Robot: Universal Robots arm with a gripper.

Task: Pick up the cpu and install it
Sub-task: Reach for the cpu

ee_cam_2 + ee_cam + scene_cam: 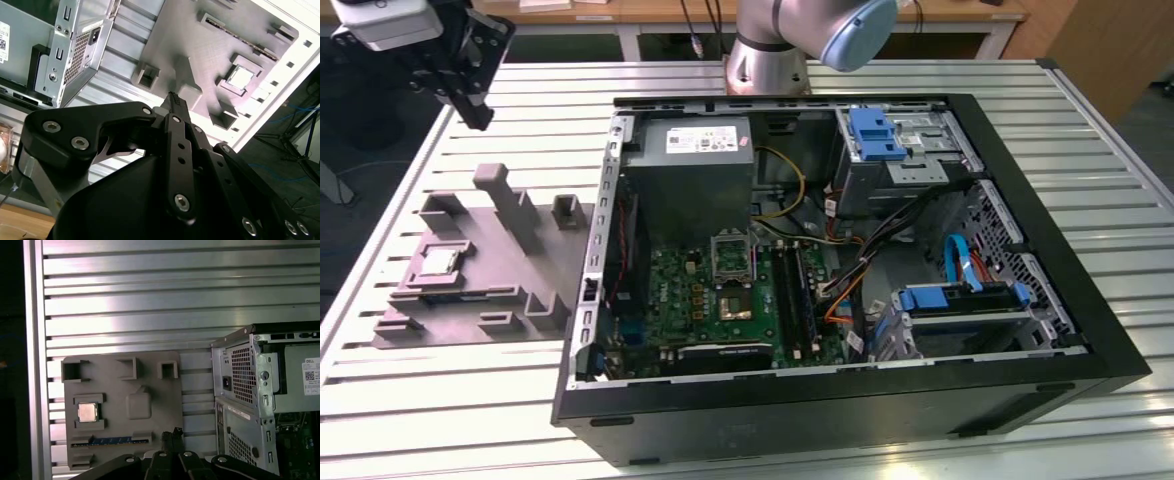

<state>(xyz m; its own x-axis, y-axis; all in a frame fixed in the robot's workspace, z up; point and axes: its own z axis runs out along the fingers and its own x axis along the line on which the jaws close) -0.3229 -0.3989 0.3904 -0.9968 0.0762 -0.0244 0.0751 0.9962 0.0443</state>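
Your black pincer point(172, 434) hangs closed and empty above the grey moulded tray point(112, 390); the small silvery square cpu point(87, 412) rests in its pocket.

The cpu point(442, 262) lies in the tray point(494, 252) beside the open case point(787, 412).

1. In the exterior view, even overhead light falls on the grey tray point(480, 270); its posts cast only soft, short shadows.
2. Beside the tray, the inside of the computer case point(854, 400) is dimmer than the pale table point(454, 400).
3. In the second wrist view, the table beyond the tray is washed white by glare.
4. In the first wrist view, a bright band crosses the slats past the tray; the cpu point(87, 412) in the tray gleams warmly.
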